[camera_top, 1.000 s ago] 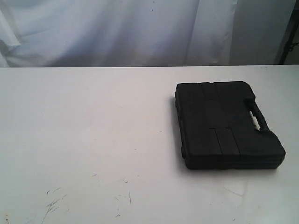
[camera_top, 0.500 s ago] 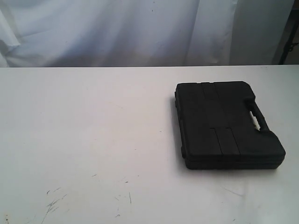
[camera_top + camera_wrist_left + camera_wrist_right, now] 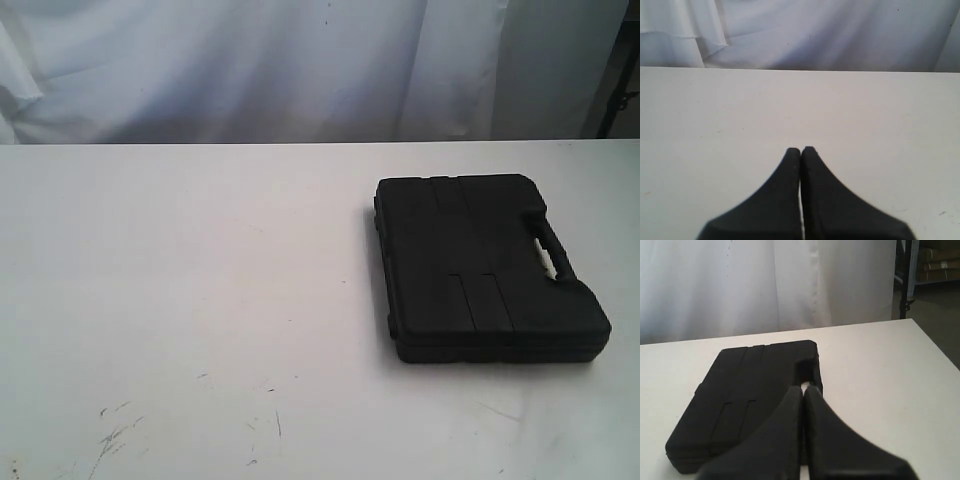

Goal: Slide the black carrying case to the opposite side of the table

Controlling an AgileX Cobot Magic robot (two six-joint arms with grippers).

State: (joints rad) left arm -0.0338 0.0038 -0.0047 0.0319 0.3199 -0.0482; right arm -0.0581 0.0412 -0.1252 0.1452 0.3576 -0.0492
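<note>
The black case (image 3: 480,265) lies flat on the right half of the white table (image 3: 200,260), its handle (image 3: 553,250) facing the right edge. Neither arm shows in the exterior view. In the right wrist view the case (image 3: 740,395) lies ahead, and my right gripper (image 3: 803,388) is shut with nothing in it, its tips in front of the handle slot; I cannot tell if it touches the case. My left gripper (image 3: 800,150) is shut and holds nothing, over bare table (image 3: 715,115) with the case out of its view.
A white curtain (image 3: 260,70) hangs behind the table's far edge. Dark scuff marks (image 3: 115,435) mark the near left tabletop. A dark stand (image 3: 904,275) and shelving show beyond the table's right corner.
</note>
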